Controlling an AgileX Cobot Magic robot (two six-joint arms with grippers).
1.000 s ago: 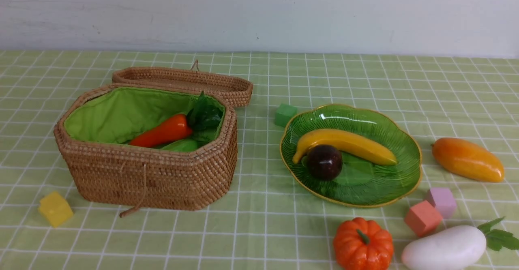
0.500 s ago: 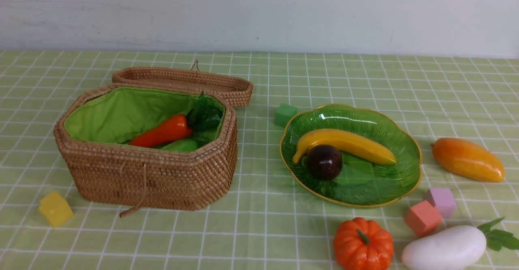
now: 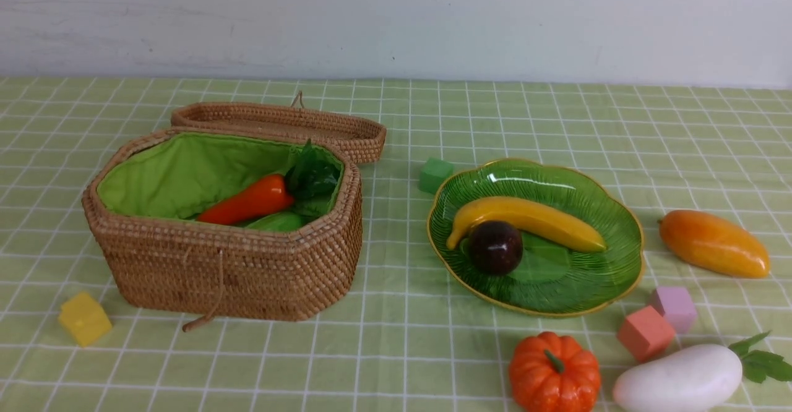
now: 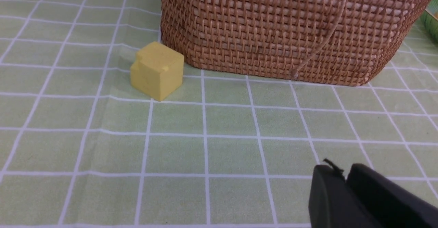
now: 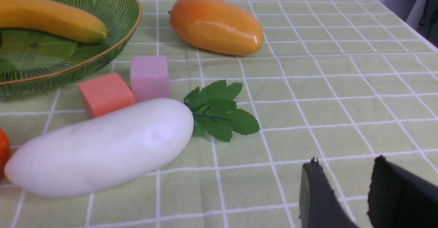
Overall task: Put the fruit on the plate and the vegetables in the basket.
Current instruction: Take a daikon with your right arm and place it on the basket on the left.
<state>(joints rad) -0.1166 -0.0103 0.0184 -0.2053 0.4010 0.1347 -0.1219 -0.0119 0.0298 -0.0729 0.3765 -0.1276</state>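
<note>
The left gripper [image 4: 344, 174] is seen closed on nothing near the basket [image 4: 273, 26], the right gripper [image 5: 345, 164] is held partly open and empty by the radish [image 5: 102, 146], and 2 fruits, banana [image 3: 532, 217] and mangosteen [image 3: 495, 247], are found on the plate [image 3: 581, 282], the mango [image 3: 713, 243] beside it.

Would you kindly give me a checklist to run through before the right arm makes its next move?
1. Basket open: ok, its lid lies back behind it.
2. Room on the plate for the mango: ok, bare glass beside the banana and mangosteen.
3. Mango free to grasp: ok, alone on the cloth, apart from the plate.
4. Right claw open and empty: ok.
5. Radish clear of the coral cube: cannot tell, they sit very close.
6. Left claw out of the way: ok, shut, holding nothing.
</note>
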